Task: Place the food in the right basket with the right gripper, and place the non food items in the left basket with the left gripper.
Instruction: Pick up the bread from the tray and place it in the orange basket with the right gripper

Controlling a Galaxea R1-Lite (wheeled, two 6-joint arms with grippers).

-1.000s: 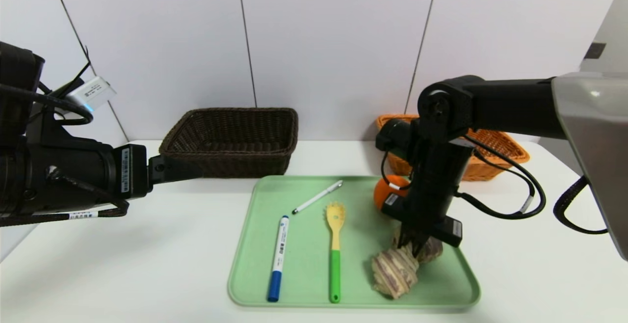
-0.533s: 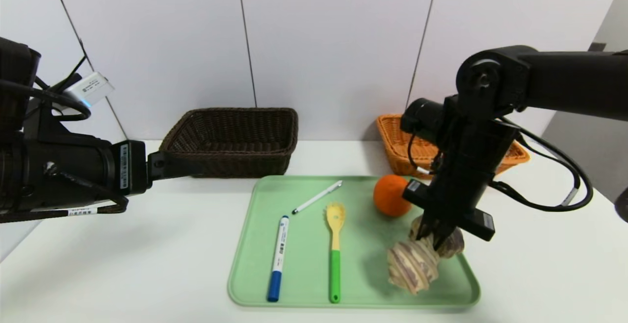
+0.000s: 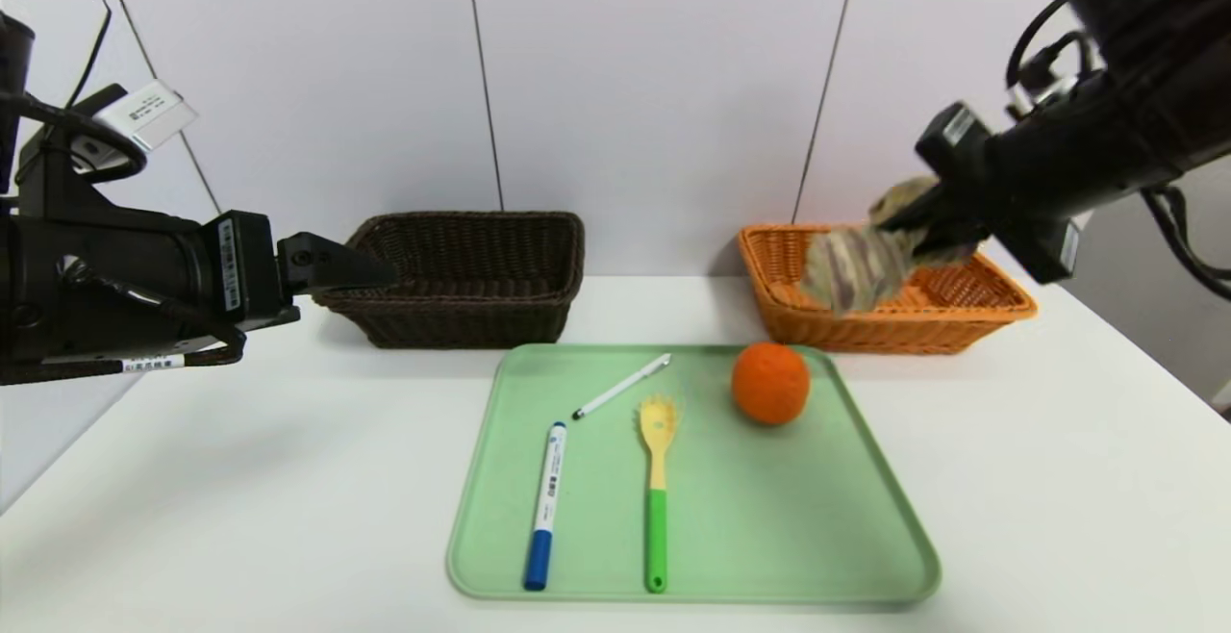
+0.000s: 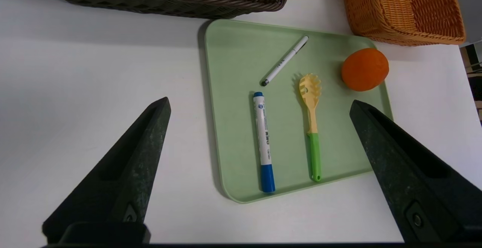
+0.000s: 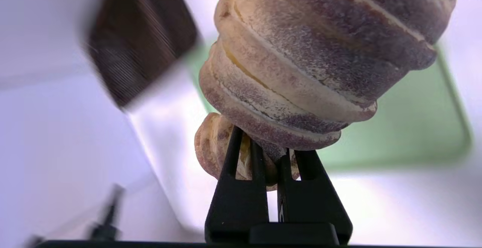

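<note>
My right gripper (image 3: 918, 227) is shut on the striped purple-brown and beige roll (image 3: 854, 263) (image 5: 308, 52), holding it in the air on the way to the orange-tan right basket (image 3: 962, 311). The orange fruit (image 3: 770, 383) sits on the green tray (image 3: 769, 537), far right corner. A white marker with blue caps (image 3: 545, 505), a thin white pen (image 3: 623, 386) and a yellow pasta spoon with green handle (image 3: 657, 484) lie on the tray's left half. The left gripper (image 4: 260, 104) hangs open, high above the table left of the tray, beside the dark brown left basket (image 3: 462, 277).
The white table (image 3: 288, 479) carries both baskets at the back against a white panelled wall. The tray lies in the middle near the front edge. The left arm's body fills the left side of the head view.
The right gripper lifted the striped roll off the tray and carried it up and back toward the orange-tan basket. The orange fruit is now uncovered. The left arm barely shifted.
</note>
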